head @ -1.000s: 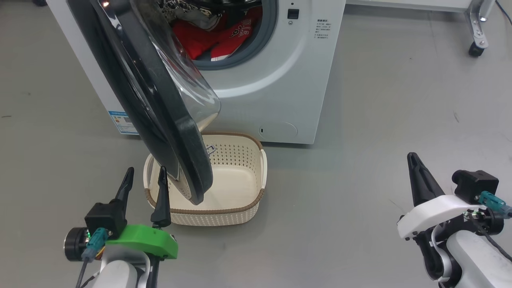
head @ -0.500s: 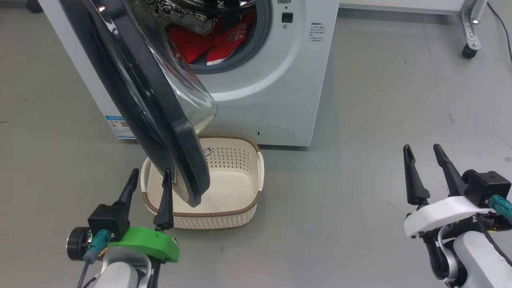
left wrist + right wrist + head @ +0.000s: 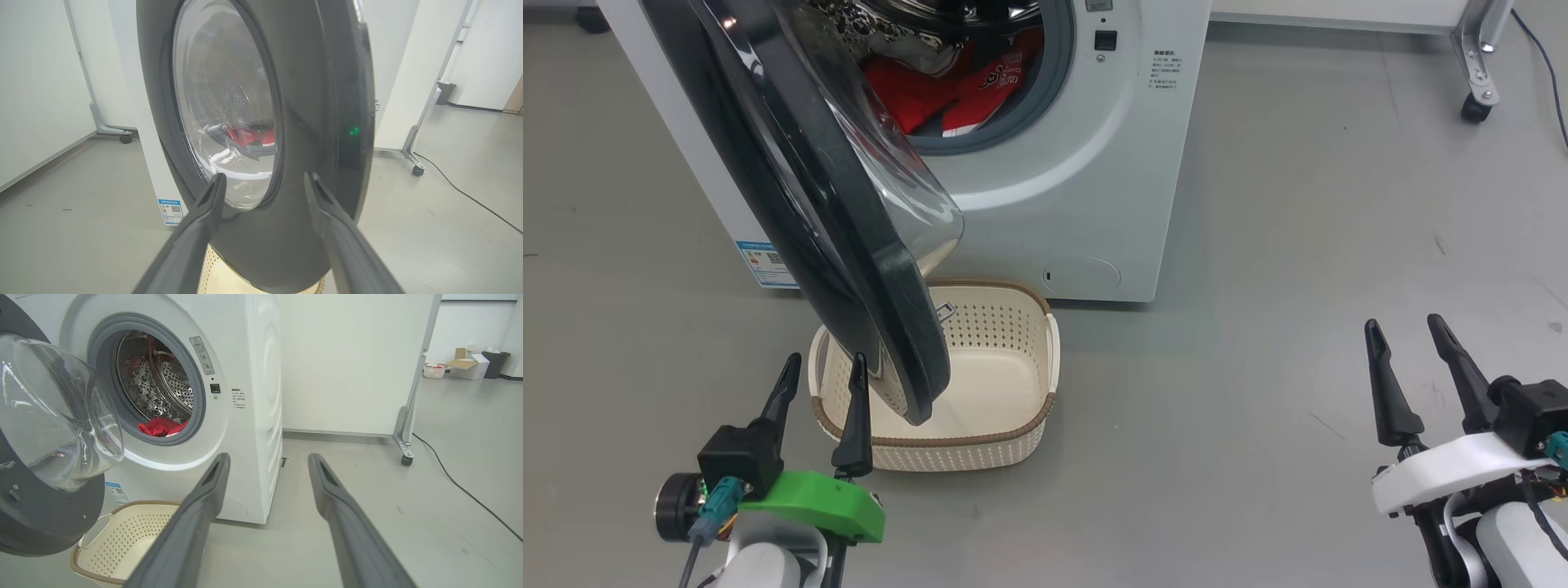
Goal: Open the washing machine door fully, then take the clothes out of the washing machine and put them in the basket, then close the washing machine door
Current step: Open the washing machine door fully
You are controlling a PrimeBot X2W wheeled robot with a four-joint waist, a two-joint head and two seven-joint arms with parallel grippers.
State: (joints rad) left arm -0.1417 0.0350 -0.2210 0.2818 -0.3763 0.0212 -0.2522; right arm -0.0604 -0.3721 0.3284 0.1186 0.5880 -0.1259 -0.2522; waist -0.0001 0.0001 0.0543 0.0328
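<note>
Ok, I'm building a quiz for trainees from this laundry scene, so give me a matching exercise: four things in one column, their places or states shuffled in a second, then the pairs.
Things:
1. washing machine door
2. clothes
3. basket
4. right gripper

Places or states:
A. cream, standing on the floor
B. two fingers apart, holding nothing
C. swung out, lower edge above the basket
D. red, inside the washing machine

Pairs: 1-C, 2-D, 3-A, 4-B

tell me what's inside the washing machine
Red clothes lie low in the steel drum. The open door hides the drum's left part; anything beneath the clothes is covered.
</note>
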